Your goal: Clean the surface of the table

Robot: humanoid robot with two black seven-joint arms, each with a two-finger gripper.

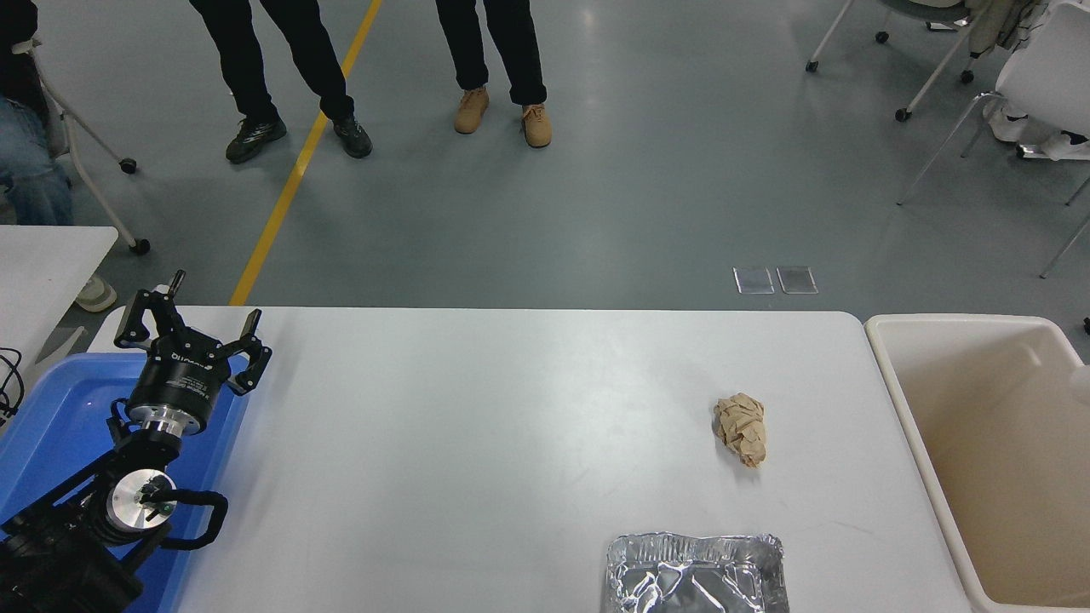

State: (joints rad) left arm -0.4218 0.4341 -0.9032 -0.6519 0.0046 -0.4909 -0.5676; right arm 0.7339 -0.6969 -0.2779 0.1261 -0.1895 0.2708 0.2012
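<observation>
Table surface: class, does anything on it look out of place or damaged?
Yes. On the table surface, a crumpled brown paper wad lies loose at the right, and a dented, wrinkled foil tray sits at the near edge, cut off by the picture.

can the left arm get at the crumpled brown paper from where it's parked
Probably not easily. The left end effector sits open over the blue tray at the table's far left, while the crumpled brown paper lies near the right side. Nothing stands between them on the table surface; only the long span counts against it.
</observation>
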